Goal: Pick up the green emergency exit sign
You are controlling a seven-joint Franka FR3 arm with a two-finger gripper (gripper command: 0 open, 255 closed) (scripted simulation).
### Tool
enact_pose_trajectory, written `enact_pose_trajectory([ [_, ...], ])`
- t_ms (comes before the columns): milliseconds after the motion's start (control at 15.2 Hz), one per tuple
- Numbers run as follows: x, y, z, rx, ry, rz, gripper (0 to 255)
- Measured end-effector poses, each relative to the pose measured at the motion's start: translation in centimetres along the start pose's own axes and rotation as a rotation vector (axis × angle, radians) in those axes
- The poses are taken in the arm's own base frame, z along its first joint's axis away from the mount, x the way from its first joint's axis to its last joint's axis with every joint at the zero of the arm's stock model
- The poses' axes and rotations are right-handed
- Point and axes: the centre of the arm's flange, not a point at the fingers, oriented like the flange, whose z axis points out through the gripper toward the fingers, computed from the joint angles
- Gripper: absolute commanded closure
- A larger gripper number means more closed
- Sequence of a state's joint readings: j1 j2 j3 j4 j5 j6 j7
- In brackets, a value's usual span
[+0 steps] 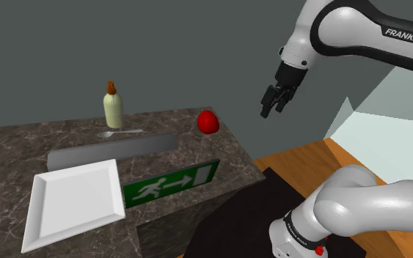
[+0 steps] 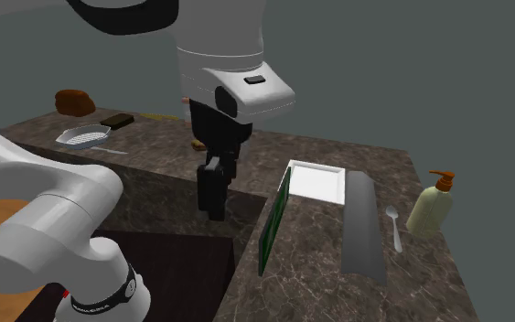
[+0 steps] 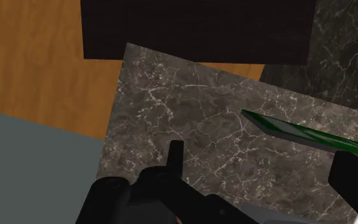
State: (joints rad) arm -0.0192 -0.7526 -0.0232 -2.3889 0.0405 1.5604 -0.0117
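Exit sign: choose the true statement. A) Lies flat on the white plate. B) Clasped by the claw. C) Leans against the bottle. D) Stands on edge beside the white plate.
D: the exit sign stands upright on edge next to the white plate, the open claw apart from it.

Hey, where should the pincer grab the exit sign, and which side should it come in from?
Probably the sign's top edge, from straight above, clamping its two flat faces. It is a thin plate standing upright on its long edge at the counter's rim, so its thickness suits the open pincer. Aim near the arrow end, away from the tray.
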Motion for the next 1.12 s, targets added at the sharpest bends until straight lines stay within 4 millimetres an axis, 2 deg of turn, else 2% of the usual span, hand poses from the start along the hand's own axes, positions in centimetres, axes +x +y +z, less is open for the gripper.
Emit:
enact_pose_trajectory([
  [132,0.4,-0.3,0.3,-0.001,0.000,-0.025,0],
  [396,3.1,-2.5,2.9,-0.009,0.003,-0.210,0],
  [594,5.9,-5.1,5.3,-0.016,0.006,-0.368,0],
  [792,7.3,-7.4,7.9,-0.023,0.010,-0.527,0],
  [1122,9.1,-12.7,11.7,-0.034,0.015,-0.794,0],
])
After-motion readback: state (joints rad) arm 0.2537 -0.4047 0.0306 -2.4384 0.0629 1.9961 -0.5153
